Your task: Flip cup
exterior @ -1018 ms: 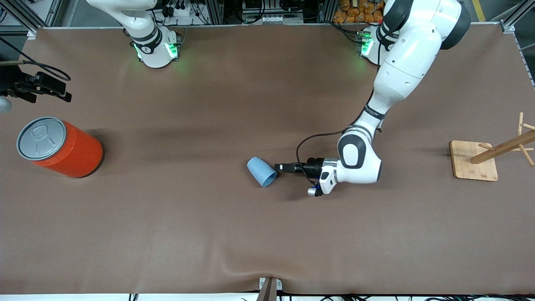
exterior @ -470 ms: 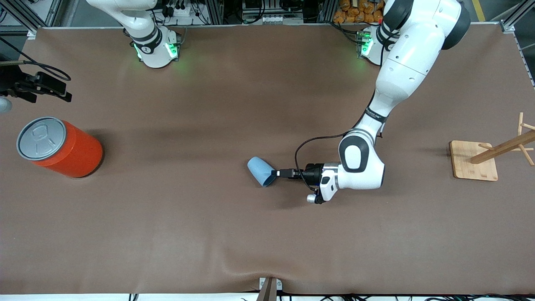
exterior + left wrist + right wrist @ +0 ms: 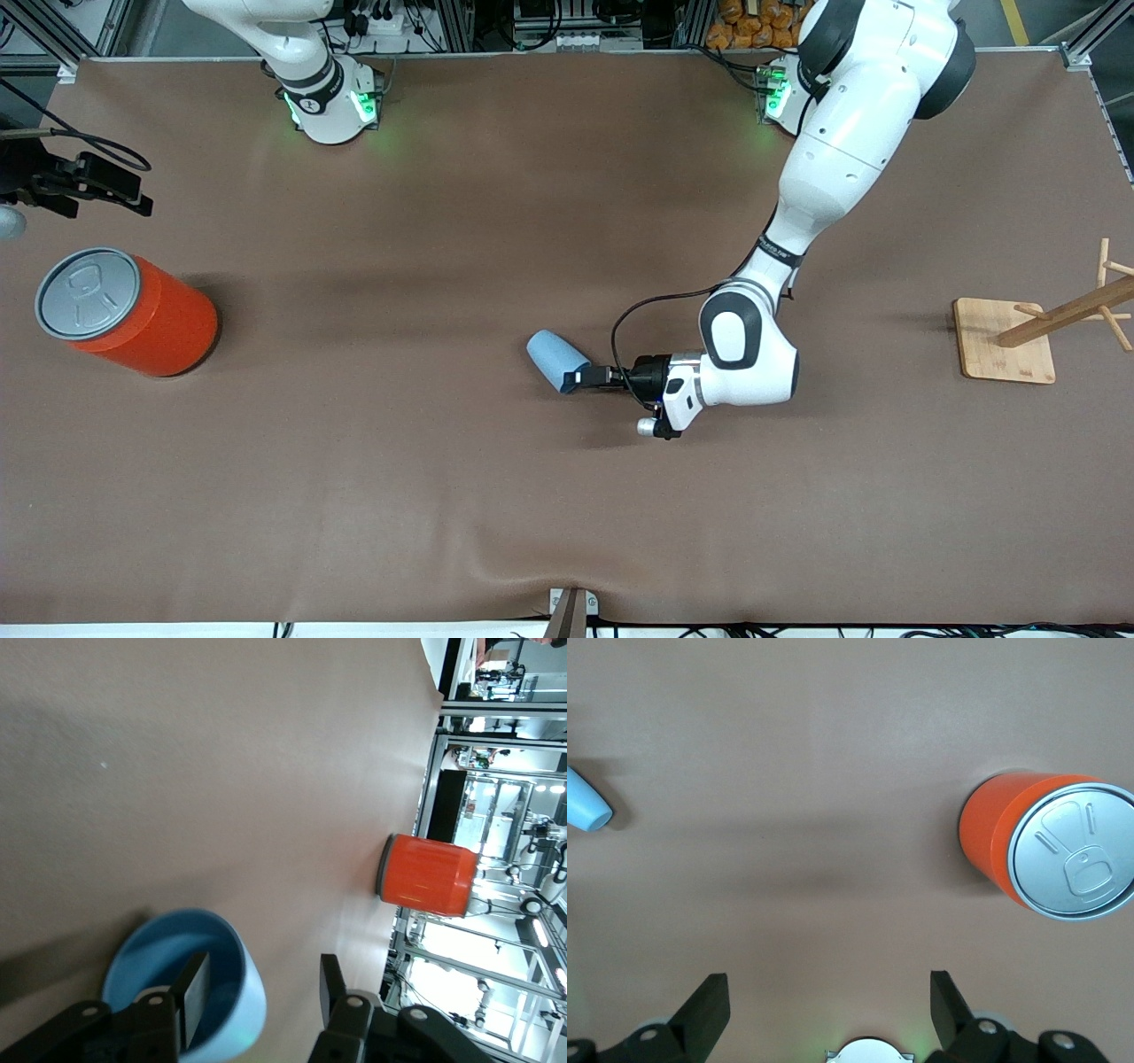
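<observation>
Cup (image 3: 555, 357) light-blue, on its side

Robotics lab: brown mat-covered surface (image 3: 443, 496) w/ aluminium frame rails (image 3: 40, 27), cable clutter (image 3: 567, 22) along far edge.

no readable text, labels, numbers

The cup's (image 3: 556, 358) mouth is hidden in the front view by the left gripper (image 3: 576, 377), and its near rim runs off the left wrist view's edge. In the right wrist view only its closed end (image 3: 585, 804) shows. The wooden rack (image 3: 1067, 310) at the left arm's end of the table is cut off. The right gripper (image 3: 133, 197) is mostly out of frame.
</observation>
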Motion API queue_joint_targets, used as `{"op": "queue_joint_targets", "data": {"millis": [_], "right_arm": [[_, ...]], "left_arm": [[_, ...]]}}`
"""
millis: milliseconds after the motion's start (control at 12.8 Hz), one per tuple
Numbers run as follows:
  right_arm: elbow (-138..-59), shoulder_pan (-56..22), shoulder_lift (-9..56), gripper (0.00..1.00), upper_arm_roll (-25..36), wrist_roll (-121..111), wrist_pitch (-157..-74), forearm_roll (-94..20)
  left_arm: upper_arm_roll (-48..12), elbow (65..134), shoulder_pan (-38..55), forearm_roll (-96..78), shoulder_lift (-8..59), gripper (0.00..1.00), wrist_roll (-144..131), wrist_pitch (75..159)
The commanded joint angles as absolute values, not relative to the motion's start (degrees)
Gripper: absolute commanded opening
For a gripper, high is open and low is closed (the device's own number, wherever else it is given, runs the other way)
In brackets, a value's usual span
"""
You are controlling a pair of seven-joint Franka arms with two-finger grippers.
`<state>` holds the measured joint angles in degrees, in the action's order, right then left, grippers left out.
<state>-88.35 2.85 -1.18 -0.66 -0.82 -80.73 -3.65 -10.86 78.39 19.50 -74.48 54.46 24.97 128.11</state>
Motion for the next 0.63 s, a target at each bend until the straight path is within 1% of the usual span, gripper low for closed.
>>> {"op": "queue_joint_targets", "data": {"millis": [0, 78, 157, 313, 392, 470, 548], "right_arm": [[-88.86, 2.81, -1.67, 1.00, -0.70, -0.18, -80.68, -4.66], [-88.86, 2.81, -1.67, 1.00, -0.79, -0.18, -80.68, -4.66], [-89.12, 2.81, -1.67, 1.00, -0.79, -0.18, -80.77, -4.66], [-89.21, 2.73, -1.67, 1.00, -0.79, -0.18, -80.77, -4.66], [-89.21, 2.72, -1.67, 1.00, -0.79, -0.18, -80.77, -4.66], [-89.21, 2.72, -1.67, 1.00, -0.79, -0.18, -80.77, -4.66], [-89.21, 2.72, -1.67, 1.00, -0.88, -0.18, -80.77, -4.66]], "left_arm": [[-10.20, 76.38, 21.00, -74.44, 55.72, 0.59, 25.49, 129.02], [-10.20, 76.64, 21.44, -74.44, 55.72, 0.59, 25.58, 129.02], [-10.20, 76.90, 21.79, -73.83, 55.37, 0.55, 25.75, 129.02], [-10.20, 78.47, 21.62, -73.74, 54.76, 0.53, 26.19, 128.94], [-10.20, 79.44, 21.71, -73.65, 54.49, 0.48, 26.28, 128.85], [-10.20, 80.41, 21.62, -73.57, 53.97, 0.32, 26.37, 128.67], [-10.11, 81.29, 21.45, -72.87, 53.62, 0.02, 27.24, 128.58]]}}
